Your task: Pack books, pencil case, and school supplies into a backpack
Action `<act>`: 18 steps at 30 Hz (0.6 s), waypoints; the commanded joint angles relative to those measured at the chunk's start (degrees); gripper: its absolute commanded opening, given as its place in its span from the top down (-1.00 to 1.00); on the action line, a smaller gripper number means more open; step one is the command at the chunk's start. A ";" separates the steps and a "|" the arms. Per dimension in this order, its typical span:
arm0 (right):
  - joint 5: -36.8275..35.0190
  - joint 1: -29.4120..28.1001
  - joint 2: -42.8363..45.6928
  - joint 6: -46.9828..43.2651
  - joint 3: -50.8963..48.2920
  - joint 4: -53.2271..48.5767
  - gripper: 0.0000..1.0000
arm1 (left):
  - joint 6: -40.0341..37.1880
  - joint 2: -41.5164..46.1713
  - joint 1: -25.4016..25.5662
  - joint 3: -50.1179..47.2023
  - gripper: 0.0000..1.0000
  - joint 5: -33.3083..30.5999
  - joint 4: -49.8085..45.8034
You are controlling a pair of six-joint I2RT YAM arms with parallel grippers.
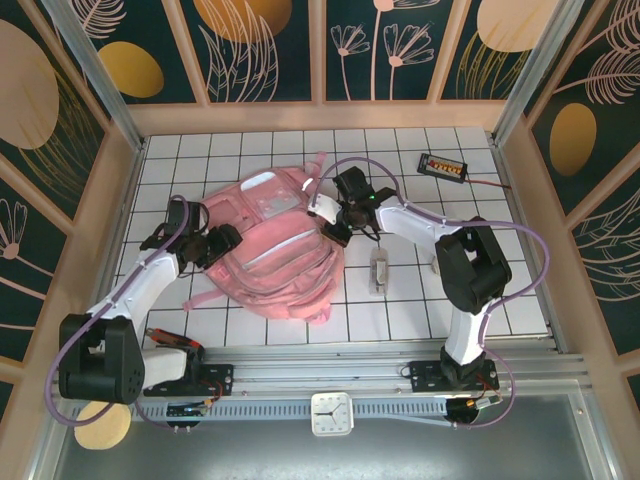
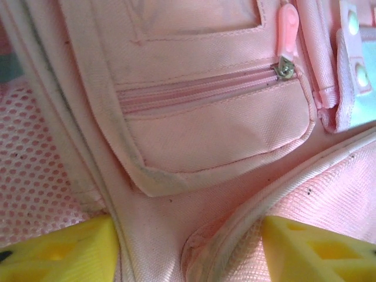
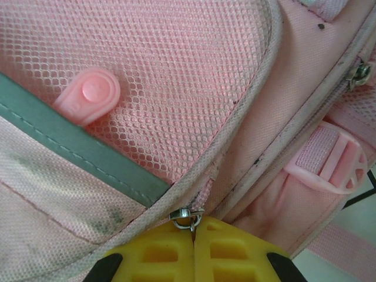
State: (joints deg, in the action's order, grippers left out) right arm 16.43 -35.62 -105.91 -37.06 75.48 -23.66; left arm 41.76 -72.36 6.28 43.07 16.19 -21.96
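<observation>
The pink backpack (image 1: pixel 280 262) lies flat in the middle of the white-tiled table (image 1: pixel 480 295). The right gripper (image 3: pixel 194 234) is clenched on a metal zipper ring (image 3: pixel 187 215). The left gripper (image 2: pixel 188 241) stands spread, straddling a piped seam (image 2: pixel 235 226).

Backpack (image 1: pixel 275 255), black device (image 1: pixel 443 166) on tiled table (image 1: pixel 505 285)

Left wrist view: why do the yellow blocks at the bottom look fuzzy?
Left wrist view: the yellow plastic fingers sit nearest the lens, so they blur; the pink fabric backpack looks sharper. Top external view: even light, soft shadows.
</observation>
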 commanded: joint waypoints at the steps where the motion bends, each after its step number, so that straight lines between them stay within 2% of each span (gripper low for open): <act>1: -1.22 -0.17 1.22 2.13 0.51 -2.17 1.00 | 1.80 -1.02 0.45 -1.84 -0.03 7.09 7.19; 3: -1.18 -0.16 1.05 3.84 0.89 -2.39 1.00 | 3.86 -1.09 0.40 -4.57 0.31 8.69 9.96; 6: -1.06 -0.37 -0.23 8.23 3.53 -6.28 1.00 | 6.58 -0.66 0.88 -7.73 0.65 10.36 13.86; 8: -1.04 -1.15 0.03 8.89 3.62 -8.68 1.00 | 8.21 1.07 1.76 -9.24 1.00 8.70 15.16; 13: -2.06 -3.55 5.22 8.76 -0.26 -11.13 1.00 | 13.28 7.28 2.15 -12.97 1.00 2.87 16.68; 18: -0.98 -4.62 9.08 10.09 -1.76 -17.89 1.00 | 16.37 10.86 2.14 -14.04 1.00 -0.69 16.36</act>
State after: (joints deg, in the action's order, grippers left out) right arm 12.27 -38.50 -100.29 -29.61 74.65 -35.09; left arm 54.35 -63.31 7.49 29.69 14.68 -7.27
